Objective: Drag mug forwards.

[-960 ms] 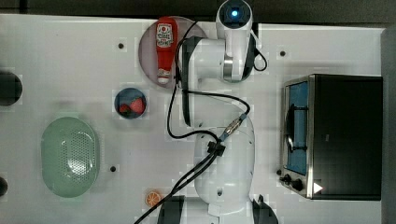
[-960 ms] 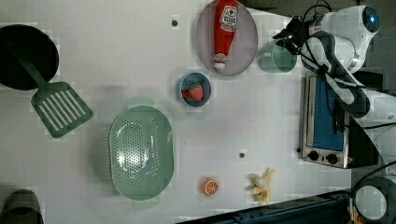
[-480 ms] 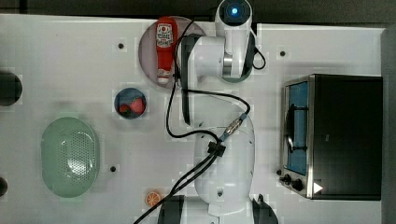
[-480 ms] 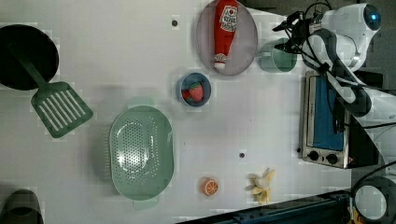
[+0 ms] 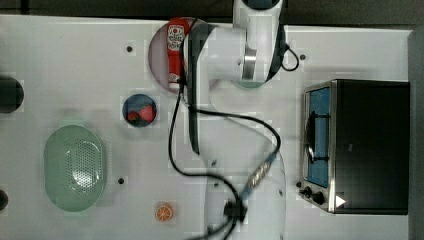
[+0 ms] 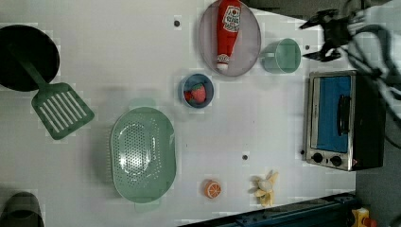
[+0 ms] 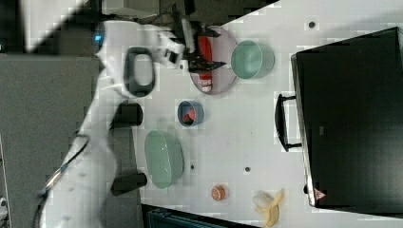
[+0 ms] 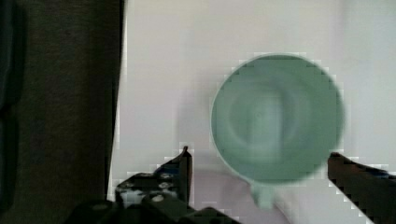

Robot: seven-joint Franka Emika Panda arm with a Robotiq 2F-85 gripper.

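Note:
The mug [image 6: 283,56] is teal green and stands upright on the white table, just to the left view's right of the grey plate [image 6: 250,28]. It also appears in the right view [image 7: 252,59]. My gripper [image 6: 316,39] is open, with its dark fingers spread, and it is held high above the mug, not touching it. In the wrist view the mug [image 8: 276,116] lies past the fingertips [image 8: 185,158], and its handle [image 8: 264,199] points back toward the gripper [image 8: 259,158]. The arm covers most of the mug [image 5: 248,85] in the top view.
A ketchup bottle [image 6: 228,28] lies on the plate. Close to the mug stands a toaster oven [image 6: 343,120]. A blue bowl of strawberries [image 6: 197,91], a green colander [image 6: 143,153], a spatula [image 6: 59,109], an orange [image 6: 213,189] and a banana [image 6: 265,187] are spread over the table.
The gripper has opened and let go of the mug's rim. It has risen nearly straight up. The mug has stayed about where it was.

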